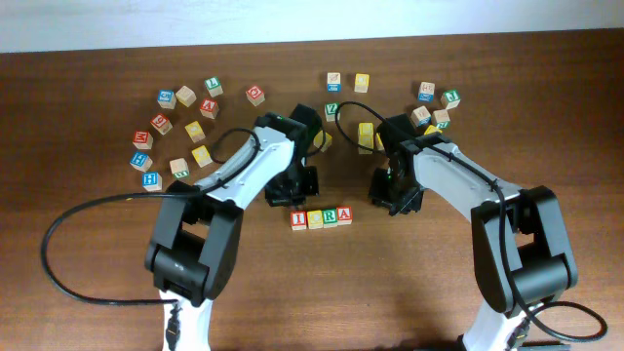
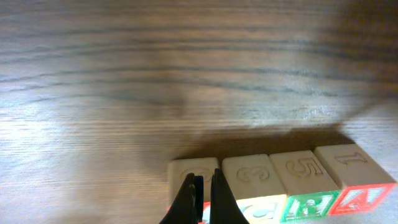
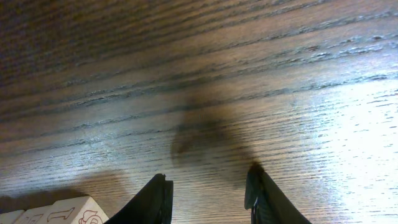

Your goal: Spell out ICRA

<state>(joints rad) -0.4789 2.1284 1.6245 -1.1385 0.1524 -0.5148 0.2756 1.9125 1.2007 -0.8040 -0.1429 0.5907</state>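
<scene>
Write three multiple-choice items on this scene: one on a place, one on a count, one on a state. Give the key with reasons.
1. Where does the row of cubes lie?
A. near the middle of the table
B. at its far left edge
C. in its far right corner

2. How many cubes make up the row?
A. two
B. four
C. six

3. How does the left end effector stand?
A. shut
B. wide open
C. clamped around a blue cube

Key:
1 A, the overhead view shows the row centrally placed.
2 B, four cubes stand side by side, reading I, C, R, A.
3 A, its fingers nearly meet in the left wrist view.
</scene>
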